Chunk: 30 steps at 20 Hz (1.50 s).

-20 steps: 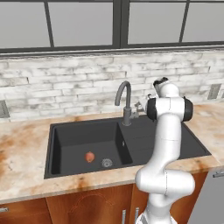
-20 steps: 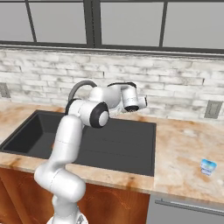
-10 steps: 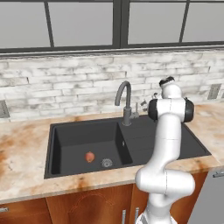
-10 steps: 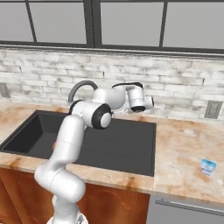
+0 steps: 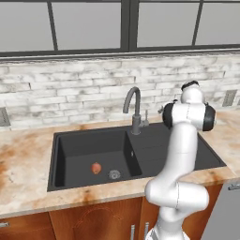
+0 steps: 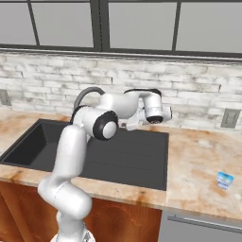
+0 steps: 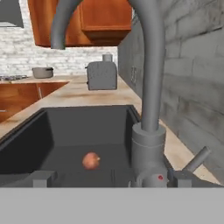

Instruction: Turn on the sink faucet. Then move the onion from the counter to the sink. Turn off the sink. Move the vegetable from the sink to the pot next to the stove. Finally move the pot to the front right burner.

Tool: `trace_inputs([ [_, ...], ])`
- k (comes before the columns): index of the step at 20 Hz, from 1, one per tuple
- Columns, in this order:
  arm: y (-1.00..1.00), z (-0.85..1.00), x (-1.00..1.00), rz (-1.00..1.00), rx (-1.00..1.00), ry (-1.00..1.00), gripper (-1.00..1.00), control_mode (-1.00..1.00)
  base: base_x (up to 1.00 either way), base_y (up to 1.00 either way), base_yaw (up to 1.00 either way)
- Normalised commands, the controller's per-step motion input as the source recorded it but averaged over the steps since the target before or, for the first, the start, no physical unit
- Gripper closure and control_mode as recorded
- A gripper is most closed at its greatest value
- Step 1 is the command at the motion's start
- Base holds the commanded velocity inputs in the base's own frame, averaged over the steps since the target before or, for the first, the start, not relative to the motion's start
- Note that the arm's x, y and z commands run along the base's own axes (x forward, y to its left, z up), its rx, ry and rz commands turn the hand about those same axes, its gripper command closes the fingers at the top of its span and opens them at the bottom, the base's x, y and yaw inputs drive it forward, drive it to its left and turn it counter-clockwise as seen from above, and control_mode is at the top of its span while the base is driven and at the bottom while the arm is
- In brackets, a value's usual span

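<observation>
The dark grey gooseneck sink faucet [image 7: 148, 100] stands close in front of my gripper [image 7: 113, 179], which is open, its two fingertips [image 7: 43, 178] set wide apart with nothing between them. The small side lever [image 7: 197, 159] sticks out to the right of the faucet's base. No stream of water shows at the spout. The reddish-orange onion [image 5: 96, 168] lies in the black sink [image 5: 89, 140] beside the round drain [image 5: 114, 174]. In the right base view my gripper [image 6: 133, 125] hovers over the back of the ribbed drainboard. Far off, the pot [image 7: 42, 72] sits on the counter [image 5: 28, 154] by the stove [image 7: 11, 78].
A silver toaster [image 7: 102, 74] stands on the counter beyond the sink. A small blue and white object [image 6: 225, 179] lies on the counter at the right. The brick wall [image 5: 84, 98] runs right behind the faucet, under a window.
My hand has drifted a little to the right along the wall, away from the faucet's arch. The onion has stayed put in the basin.
</observation>
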Motion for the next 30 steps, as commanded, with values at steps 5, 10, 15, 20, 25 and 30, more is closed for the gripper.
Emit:
trace_inputs([
  [5, 0.32, 0.45, -1.0, -0.03, 0.0, -0.04, -1.0, -1.0, 0.0, 0.0, 0.0],
  [10, 0.58, 0.28, -0.82, -0.05, -0.06, 0.0, -1.0, -1.0, 0.0, 0.0, 0.0],
  [15, 0.58, 0.01, -0.72, -0.07, -0.11, 0.01, -1.0, -1.0, 0.0, 0.0, 0.0],
  [20, 0.56, 0.01, -0.6, -0.08, -0.15, 0.05, -1.0, -1.0, 0.0, 0.0, 0.0],
  [25, 0.55, 0.09, -0.37, -0.08, -0.23, 0.13, -1.0, -1.0, 0.0, 0.0, 0.0],
  [30, 0.62, 0.06, -0.24, -0.08, -0.28, 0.26, -1.0, -1.0, 0.0, 0.0, 0.0],
])
